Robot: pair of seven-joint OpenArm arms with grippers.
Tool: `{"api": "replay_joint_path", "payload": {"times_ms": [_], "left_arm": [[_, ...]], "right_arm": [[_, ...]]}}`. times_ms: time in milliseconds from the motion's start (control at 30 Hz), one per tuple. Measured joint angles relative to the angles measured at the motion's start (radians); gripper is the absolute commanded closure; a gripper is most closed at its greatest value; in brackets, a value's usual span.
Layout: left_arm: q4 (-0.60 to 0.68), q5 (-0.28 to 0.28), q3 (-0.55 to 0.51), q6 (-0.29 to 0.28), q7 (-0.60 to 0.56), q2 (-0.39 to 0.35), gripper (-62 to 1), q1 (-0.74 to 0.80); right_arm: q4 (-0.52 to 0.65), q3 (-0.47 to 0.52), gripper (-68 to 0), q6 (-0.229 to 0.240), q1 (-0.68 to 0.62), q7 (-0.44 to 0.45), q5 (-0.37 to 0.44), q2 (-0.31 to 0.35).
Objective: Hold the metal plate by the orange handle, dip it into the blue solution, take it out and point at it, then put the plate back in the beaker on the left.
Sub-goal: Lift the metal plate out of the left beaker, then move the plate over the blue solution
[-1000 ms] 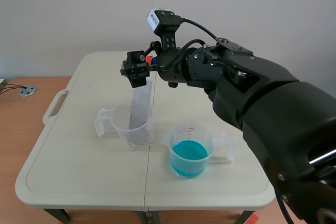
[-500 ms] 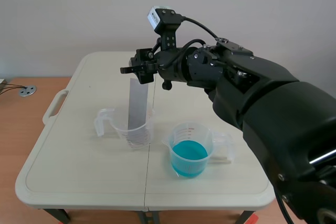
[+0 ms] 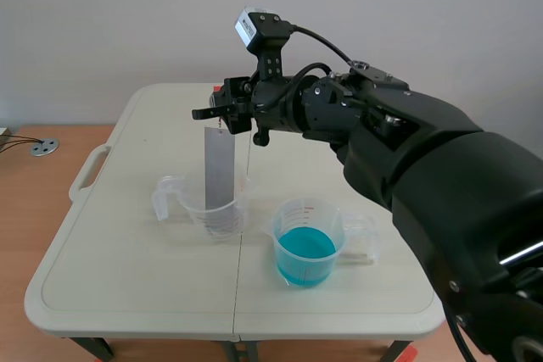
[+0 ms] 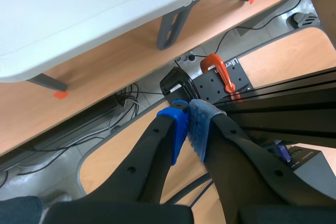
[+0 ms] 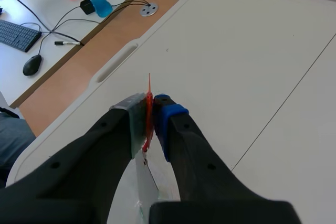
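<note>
My right gripper (image 3: 223,111) reaches in from the right, above the left beaker, and is shut on the thin orange handle (image 5: 149,104) of the metal plate (image 3: 219,167). The grey plate hangs nearly upright, and its lower end sits inside the clear left beaker (image 3: 222,216). In the right wrist view the plate (image 5: 145,178) drops away below the fingertips of my right gripper (image 5: 150,120). The beaker of blue solution (image 3: 307,247) stands to the right of it, untouched. My left gripper (image 4: 188,127) is shut on nothing, down beside the table and pointing at the floor.
The white folding table (image 3: 127,277) has a carry slot (image 3: 88,171) at its left edge. A white desk with a keyboard (image 5: 18,34) and a mouse (image 5: 31,64) lies beyond that side. Under the table are cables and an orange clamp (image 4: 219,70).
My right gripper has shut on the orange handle. The plate, which leaned in the left beaker, now hangs upright and slightly further left.
</note>
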Motion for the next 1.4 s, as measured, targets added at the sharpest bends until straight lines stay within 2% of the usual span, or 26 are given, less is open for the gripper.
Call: {"api": "replay_joint_path", "payload": {"times_ms": [133,333,467,567,633,867,967,1133,1400], "left_arm": [[0.0,0.0,0.0,0.0,0.0,0.0,-1.5,0.0],[0.0,0.0,0.0,0.0,0.0,0.0,-1.5,0.0],[0.0,0.0,0.0,0.0,0.0,0.0,-1.5,0.0],[0.0,0.0,0.0,0.0,0.0,0.0,-1.5,0.0],[0.0,0.0,0.0,0.0,0.0,0.0,-1.5,0.0],[0.0,0.0,0.0,0.0,0.0,0.0,-1.5,0.0],[0.0,0.0,0.0,0.0,0.0,0.0,-1.5,0.0],[0.0,0.0,0.0,0.0,0.0,0.0,-1.5,0.0],[0.0,0.0,0.0,0.0,0.0,0.0,-1.5,0.0]], "right_arm": [[0.0,0.0,-1.3,0.011,0.0,0.0,0.0,0.0],[0.0,0.0,-1.3,0.103,0.0,0.047,0.0,0.0],[0.0,0.0,-1.3,0.147,0.0,0.069,0.0,0.0],[0.0,0.0,-1.3,0.206,0.0,0.07,-0.001,0.0],[0.0,0.0,-1.3,0.224,0.0,0.068,-0.001,0.0],[0.0,0.0,-1.3,0.223,0.0,0.071,-0.004,0.0],[0.0,0.0,-1.3,0.223,0.0,0.073,-0.029,0.0],[0.019,0.0,-1.3,0.215,-0.026,0.122,-0.035,0.0],[0.128,0.0,-1.3,0.208,-0.109,0.149,-0.155,0.002]]}}
